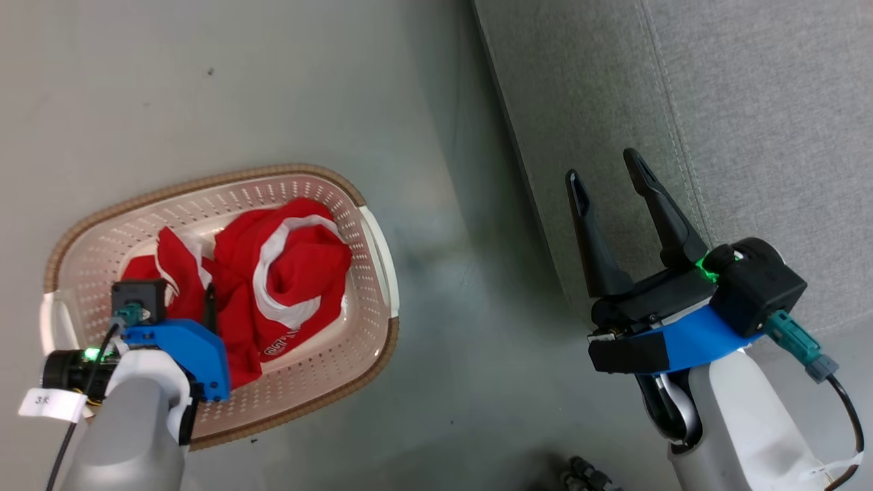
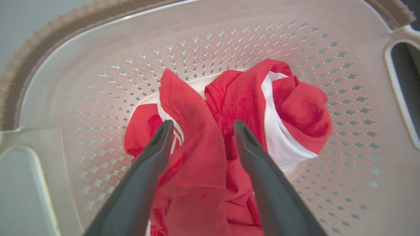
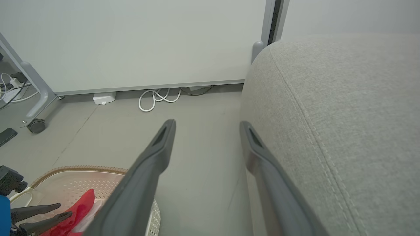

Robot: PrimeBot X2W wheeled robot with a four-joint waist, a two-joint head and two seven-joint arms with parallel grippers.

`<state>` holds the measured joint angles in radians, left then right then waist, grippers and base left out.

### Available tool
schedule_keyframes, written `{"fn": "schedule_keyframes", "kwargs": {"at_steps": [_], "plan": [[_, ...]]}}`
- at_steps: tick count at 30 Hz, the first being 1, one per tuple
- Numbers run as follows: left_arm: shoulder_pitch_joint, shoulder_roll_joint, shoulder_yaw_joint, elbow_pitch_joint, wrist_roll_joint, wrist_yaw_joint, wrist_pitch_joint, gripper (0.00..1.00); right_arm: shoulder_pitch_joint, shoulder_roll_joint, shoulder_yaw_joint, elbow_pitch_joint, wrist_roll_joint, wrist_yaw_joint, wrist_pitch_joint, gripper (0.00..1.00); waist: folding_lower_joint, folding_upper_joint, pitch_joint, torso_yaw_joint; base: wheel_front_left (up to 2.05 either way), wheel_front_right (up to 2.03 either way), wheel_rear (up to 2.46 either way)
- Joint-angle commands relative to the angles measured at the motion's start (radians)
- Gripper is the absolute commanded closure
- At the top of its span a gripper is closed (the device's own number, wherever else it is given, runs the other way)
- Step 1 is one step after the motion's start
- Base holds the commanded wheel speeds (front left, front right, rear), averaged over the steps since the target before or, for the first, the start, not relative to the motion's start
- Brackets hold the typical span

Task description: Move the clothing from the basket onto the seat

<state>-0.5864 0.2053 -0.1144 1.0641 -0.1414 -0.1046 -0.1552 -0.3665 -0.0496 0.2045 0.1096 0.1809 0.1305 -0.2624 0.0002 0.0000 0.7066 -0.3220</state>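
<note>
Grey sofa (image 1: 750, 102) takes up my right side, with bare floor (image 1: 273, 82) beside it. The basket (image 1: 225, 204) sits on that floor to my left, well apart from the sofa. The clothing (image 1: 286, 273) is bunched inside it, red with white bands. My left pincer (image 2: 203, 124) is down in the basket, fingers spread wide either side of a raised red fold, not clamped. Right pincer (image 1: 601, 167) is spread too and empty, up by the sofa's front edge.
</note>
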Motion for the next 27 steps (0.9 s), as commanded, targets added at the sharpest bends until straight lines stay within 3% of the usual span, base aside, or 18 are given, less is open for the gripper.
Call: {"fn": "schedule_keyframes", "kwargs": {"at_steps": [1,8,14,15,16,17,27], "plan": [[-0.032,0.013,-0.002,0.014,0.003,0.01,0.008,0.0,-0.023,-0.001,0.005,-0.011,0.012,0.0,-0.004,0.0,-0.0002,0.0,0.038,-0.018,0.0,0.0,0.0],[-0.088,0.042,-0.023,0.078,0.018,0.034,0.061,0.0,-0.038,-0.001,0.021,-0.025,0.033,0.0,-0.004,0.0,-0.0002,0.0,0.088,-0.038,0.0,0.0,0.0],[-0.126,0.041,-0.027,0.132,0.015,0.086,0.127,0.0,-0.045,-0.001,0.027,-0.026,0.046,0.0,-0.004,0.0,-0.0002,0.0,0.104,-0.049,0.0,0.0,0.0],[-0.131,0.04,-0.028,0.136,0.013,0.089,0.129,0.51,-0.046,-0.001,0.028,-0.027,0.048,0.0,-0.004,0.0,-0.0002,0.0,0.105,-0.051,0.0,0.0,0.0],[-0.134,0.041,-0.029,0.14,0.012,0.091,0.131,0.82,-0.046,-0.001,0.03,-0.027,0.05,0.0,-0.004,0.0,-0.0002,0.0,0.106,-0.052,0.0,0.0,0.0],[-0.137,0.04,-0.03,0.143,0.011,0.093,0.132,1.0,-0.045,-0.001,0.031,-0.027,0.051,0.0,-0.004,0.0,-0.0002,0.0,0.106,-0.054,0.0,0.0,0.0],[-0.146,0.015,-0.026,0.162,-0.024,0.078,0.132,1.0,-0.043,-0.001,0.022,-0.021,0.052,0.0,-0.004,0.0,-0.0002,0.0,0.09,-0.049,0.0,0.0,0.0]]}}
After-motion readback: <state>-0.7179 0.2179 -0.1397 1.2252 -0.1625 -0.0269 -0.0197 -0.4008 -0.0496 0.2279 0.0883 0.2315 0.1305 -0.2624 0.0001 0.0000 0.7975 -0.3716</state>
